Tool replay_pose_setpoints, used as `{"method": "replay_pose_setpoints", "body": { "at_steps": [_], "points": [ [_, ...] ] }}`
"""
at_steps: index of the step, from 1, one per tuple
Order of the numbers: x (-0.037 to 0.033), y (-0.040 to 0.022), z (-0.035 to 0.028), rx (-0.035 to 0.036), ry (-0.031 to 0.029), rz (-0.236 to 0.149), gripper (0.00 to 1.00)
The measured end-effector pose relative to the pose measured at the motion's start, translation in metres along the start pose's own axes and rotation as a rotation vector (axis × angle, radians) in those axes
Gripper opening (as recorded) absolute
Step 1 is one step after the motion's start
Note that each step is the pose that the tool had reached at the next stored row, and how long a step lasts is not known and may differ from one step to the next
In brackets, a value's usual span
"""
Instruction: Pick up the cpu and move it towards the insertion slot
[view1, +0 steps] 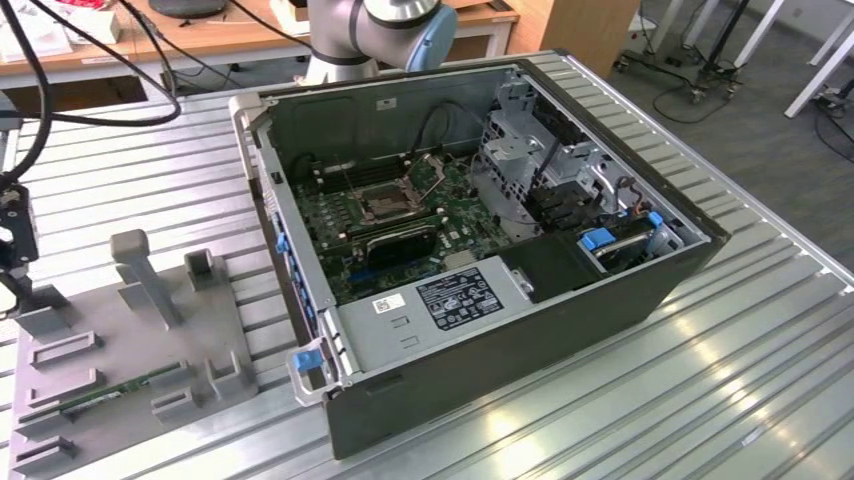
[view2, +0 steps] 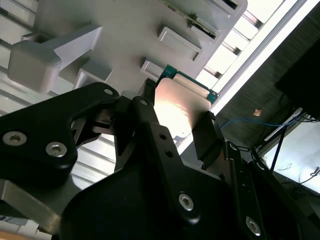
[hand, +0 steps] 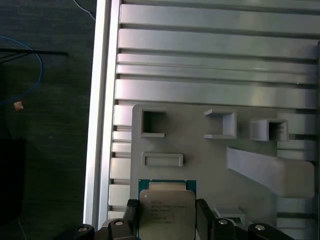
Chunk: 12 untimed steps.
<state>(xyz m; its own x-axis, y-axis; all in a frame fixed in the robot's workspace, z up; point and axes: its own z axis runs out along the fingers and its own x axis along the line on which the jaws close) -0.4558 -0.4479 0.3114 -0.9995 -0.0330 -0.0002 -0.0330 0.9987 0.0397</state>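
The cpu (hand: 166, 212), a flat square chip with a pale metal face on a green board, sits between my gripper's (hand: 166, 222) two black fingers (hand: 131, 217), which press on its opposite edges. In the second wrist view the same cpu (view2: 180, 107) shines between the fingers (view2: 207, 135). It is over the edge of the grey fixture plate (hand: 200, 155); it is lifted off. In the exterior view my gripper (view1: 16, 250) stands at the far left, well apart from the insertion slot (view1: 387, 205) on the motherboard inside the open case.
The open computer case (view1: 534, 300) fills the middle of the ribbed metal table (view1: 747, 380). The grey fixture (view1: 134, 340) holds upright posts and a green memory stick (view1: 107, 395). The arm's base (view1: 367, 35) stands behind the case. Cables (view1: 80, 60) hang at the exterior view's left.
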Motion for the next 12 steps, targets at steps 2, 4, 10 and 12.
{"method": "replay_pose_setpoints", "body": {
  "at_steps": [2, 4, 10, 12],
  "points": [
    [0.0000, 0.0002, -0.0048, 0.0000, 0.0001, 0.000, 0.55],
    [0.0000, 0.0004, -0.0095, 0.0000, 0.0000, 0.000, 0.55],
    [0.0000, 0.0008, -0.0206, -0.0001, 0.0000, 0.000, 0.55],
    [0.0000, 0.0009, -0.0237, 0.0000, 0.0000, 0.000, 0.55]
  ]
}}
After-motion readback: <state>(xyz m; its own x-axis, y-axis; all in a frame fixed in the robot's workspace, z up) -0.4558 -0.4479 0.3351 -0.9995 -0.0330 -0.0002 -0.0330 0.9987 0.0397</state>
